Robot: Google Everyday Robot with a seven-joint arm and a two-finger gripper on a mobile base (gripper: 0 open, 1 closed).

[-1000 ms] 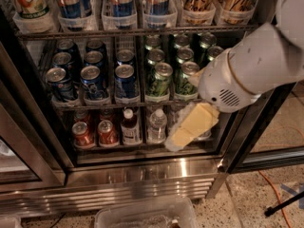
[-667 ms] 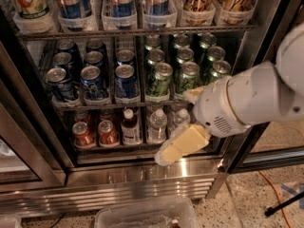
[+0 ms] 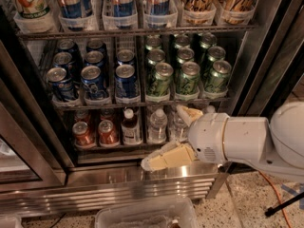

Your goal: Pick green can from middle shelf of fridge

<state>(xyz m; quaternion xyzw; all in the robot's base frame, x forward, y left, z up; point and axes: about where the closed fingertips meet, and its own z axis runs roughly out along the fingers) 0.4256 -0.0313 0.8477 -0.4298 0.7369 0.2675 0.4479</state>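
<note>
Below the middle shelf (image 3: 95, 104), a dark wire rack, the gripper (image 3: 164, 137) hangs before the water bottles (image 3: 156, 125). Its cream, wedge-shaped fingers (image 3: 171, 156) are spread wide and hold nothing. Three metallic green cans (image 3: 188, 78), silver-topped, stand front-row, untouched, inside the steel fridge (image 3: 118, 189).

The single camera looks steeply down from above the gripper (image 3: 164, 137) and faces the fridge (image 3: 118, 189) front at close range. The middle shelf (image 3: 137, 102) lies just above and beyond the gripper, the ribbed base panel just beneath it, and the arm enters from the frame's right.
</note>
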